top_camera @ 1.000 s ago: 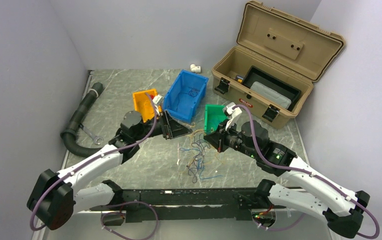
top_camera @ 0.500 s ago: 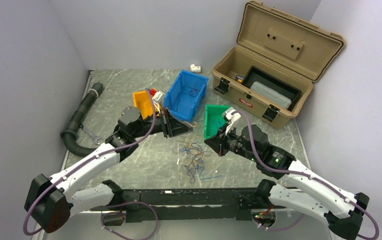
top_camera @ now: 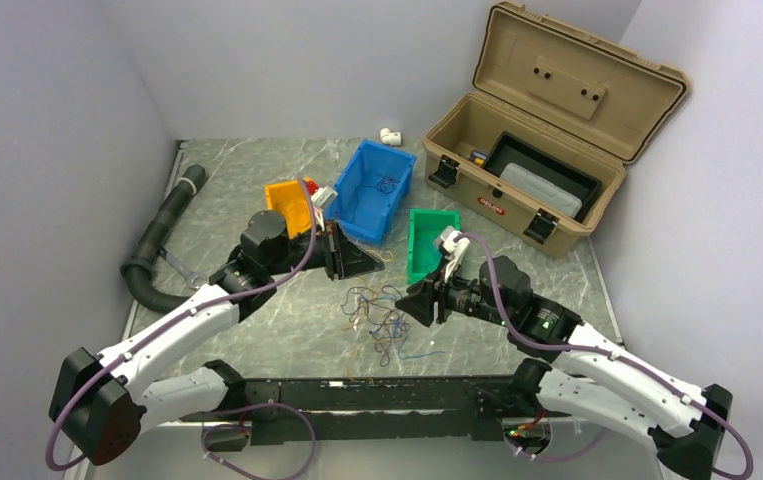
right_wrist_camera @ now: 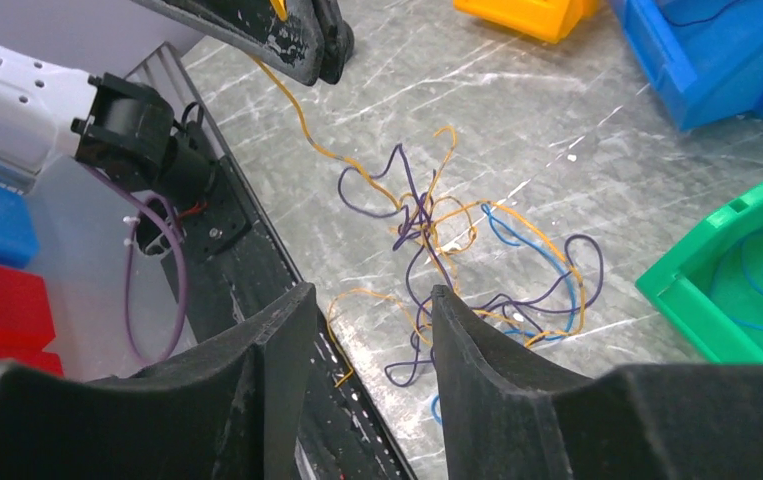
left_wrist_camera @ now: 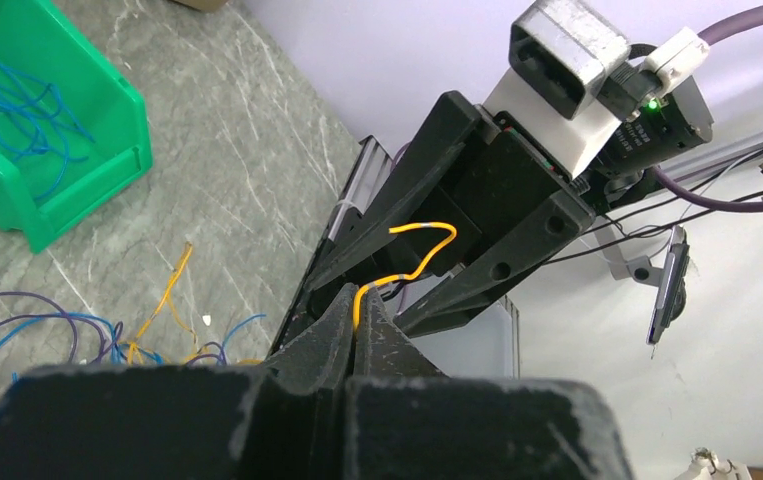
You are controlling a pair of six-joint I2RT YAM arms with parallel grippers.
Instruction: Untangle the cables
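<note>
The left gripper (left_wrist_camera: 357,300) is pinched shut on one thin yellow-orange wire (left_wrist_camera: 422,250), its end raised, probably to draw it from the tangle of thin coloured cables (right_wrist_camera: 447,240) on the grey marbled table (right_wrist_camera: 577,90). The half-open right gripper (right_wrist_camera: 372,300) hangs empty well above that tangle.

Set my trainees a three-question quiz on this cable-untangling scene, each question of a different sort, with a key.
1. True or false: the left gripper is shut on a yellow-orange wire.
2. Which colour are the wires in the green bin? A red, B blue, C white.
3. Fill the gap: the right gripper hangs ___ well above the tangle.
Key: 1 true; 2 B; 3 open.
</note>
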